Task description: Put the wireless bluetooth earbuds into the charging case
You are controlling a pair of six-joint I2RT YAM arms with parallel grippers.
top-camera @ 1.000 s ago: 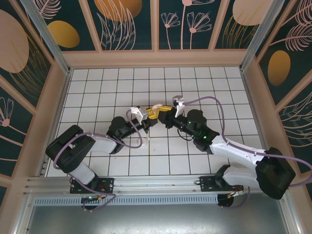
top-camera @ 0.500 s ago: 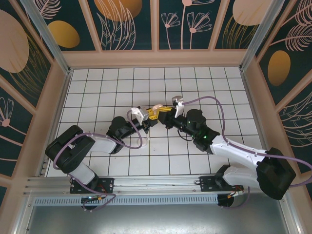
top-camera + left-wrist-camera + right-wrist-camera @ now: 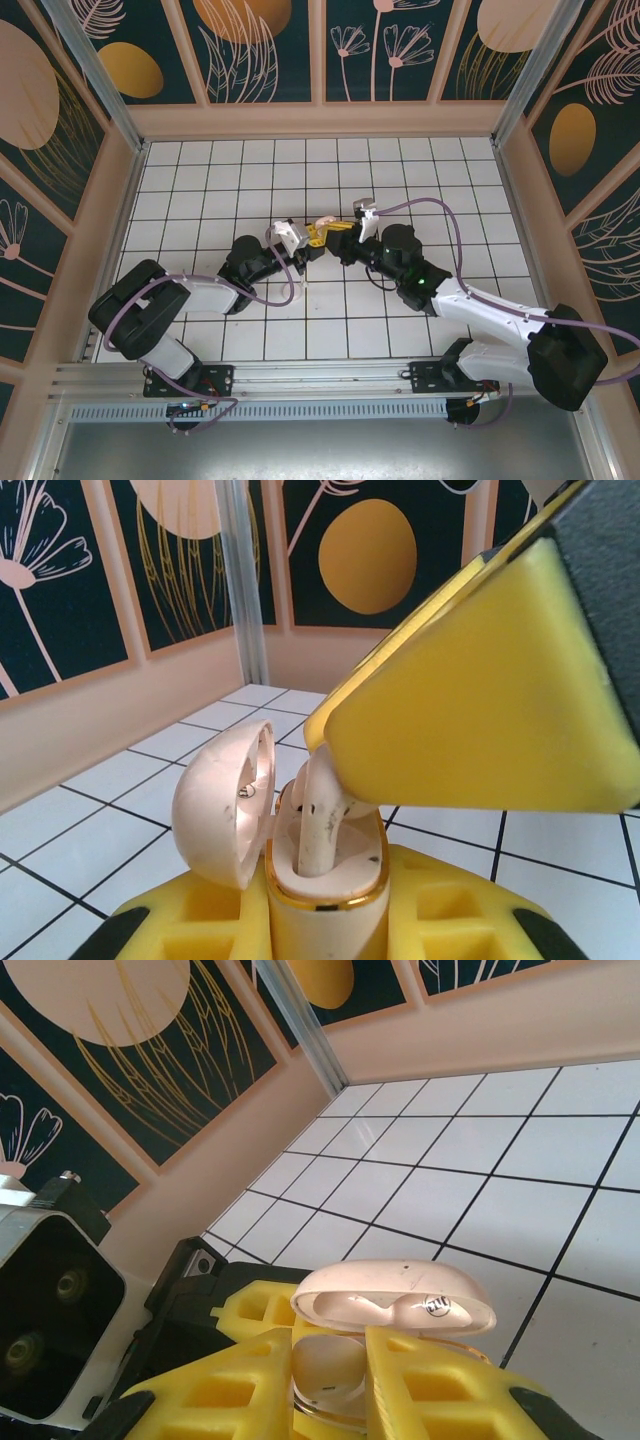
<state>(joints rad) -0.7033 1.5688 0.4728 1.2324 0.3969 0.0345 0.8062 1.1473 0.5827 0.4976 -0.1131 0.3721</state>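
**Earbud stem down in the open case, both grippers clamped**

The two grippers meet tip to tip over the middle of the tiled table (image 3: 200, 180). In the top view the left gripper (image 3: 300, 243) and the right gripper (image 3: 335, 230) are too close together to tell the small parts between them apart.

In the left wrist view, the left gripper (image 3: 320, 925) has its jaws drawn in narrow on the charging case (image 3: 360, 865). The case is a pale pinkish shell with a gold rim, and it sits upright between the two yellow fingers (image 3: 190, 920), gripped by its lower body. Its lid (image 3: 222, 800) is swung open and tilts away to one side of the jaws, with the hollow facing the case mouth.

One earbud (image 3: 322, 820) stands inside the mouth of the case. Its stem points down into the well and its upper end reaches up above the rim. A yellow finger of the right gripper (image 3: 480, 690) comes down at a slant from above and covers the top of the earbud.

In the right wrist view, the right gripper (image 3: 330, 1360) has its jaws nearly together, pinching the rounded whitish head of the earbud (image 3: 322, 1372) between the fingertips. Just beyond the fingertips is the open lid (image 3: 395, 1295), its inner face turned toward the camera. The gold rim of the case shows just below the lid, beside the fingers. How deep the stem sits in the well cannot be told.
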